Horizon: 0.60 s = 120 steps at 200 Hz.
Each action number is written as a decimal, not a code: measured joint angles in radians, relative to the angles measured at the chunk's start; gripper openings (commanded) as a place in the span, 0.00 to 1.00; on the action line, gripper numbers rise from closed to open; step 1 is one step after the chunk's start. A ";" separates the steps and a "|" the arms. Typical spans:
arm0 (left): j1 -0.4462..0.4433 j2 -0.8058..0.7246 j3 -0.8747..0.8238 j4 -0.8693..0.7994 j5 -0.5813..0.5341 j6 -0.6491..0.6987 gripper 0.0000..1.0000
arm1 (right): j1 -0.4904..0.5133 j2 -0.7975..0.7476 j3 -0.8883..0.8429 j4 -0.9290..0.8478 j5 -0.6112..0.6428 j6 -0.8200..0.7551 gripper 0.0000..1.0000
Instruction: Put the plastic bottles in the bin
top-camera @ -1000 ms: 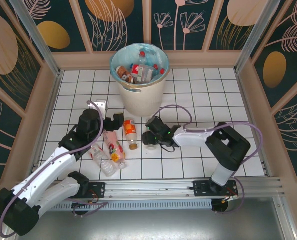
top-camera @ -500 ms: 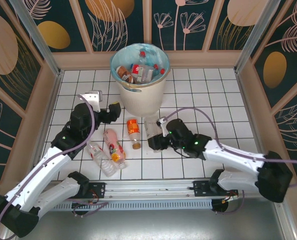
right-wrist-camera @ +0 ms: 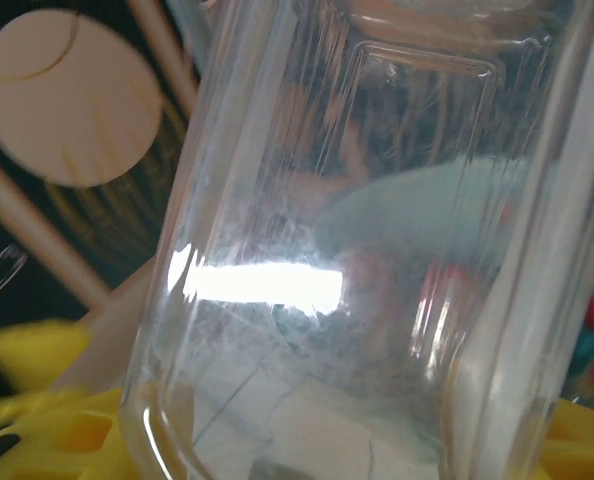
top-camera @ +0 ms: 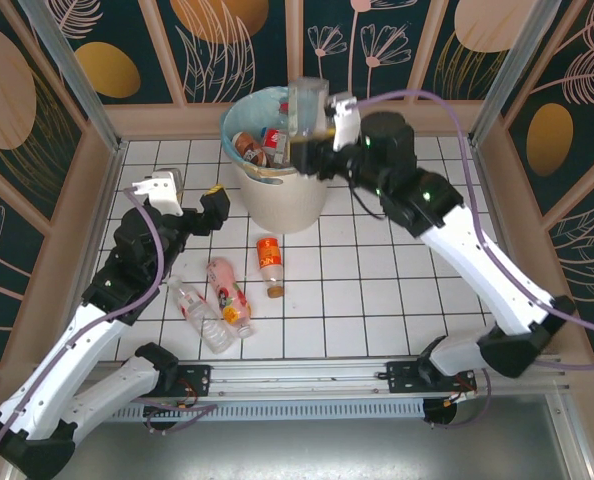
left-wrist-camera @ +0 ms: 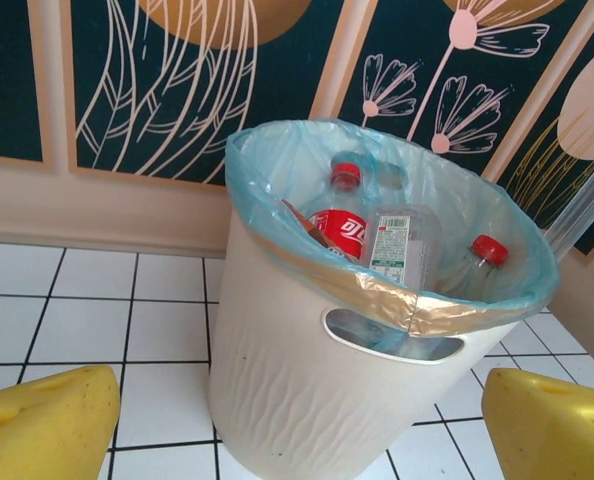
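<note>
- Bin: one, cream with a blue-green liner, at 12 o'clock on the tiled table. At least four binned bottles lie inside; the exact count is unclear.
- Right gripper: jaws closed on one clear bottle, held above the bin's mouth toward its 1 o'clock rim.
- Left gripper: jaws spread wide and holding nothing, at 9 o'clock of the bin and apart from it.
- Loose bottles: three on the tiles at 6 to 7 o'clock of the bin. These are one orange-labelled bottle, one pink-labelled bottle and one pale bottle, the last two just beside each other.
</note>
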 measured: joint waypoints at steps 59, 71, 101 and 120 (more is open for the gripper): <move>0.000 -0.014 0.000 -0.022 0.030 -0.011 0.93 | -0.082 0.369 0.198 -0.005 -0.092 -0.006 0.33; 0.000 -0.028 0.000 -0.027 0.030 -0.011 0.93 | -0.082 0.433 0.241 -0.018 -0.108 -0.005 0.36; 0.000 -0.061 -0.002 -0.031 0.026 -0.011 0.93 | -0.079 0.563 0.401 -0.093 -0.122 -0.002 0.57; 0.000 -0.075 -0.009 -0.032 0.022 -0.011 0.94 | -0.072 0.592 0.485 -0.153 -0.085 -0.006 0.62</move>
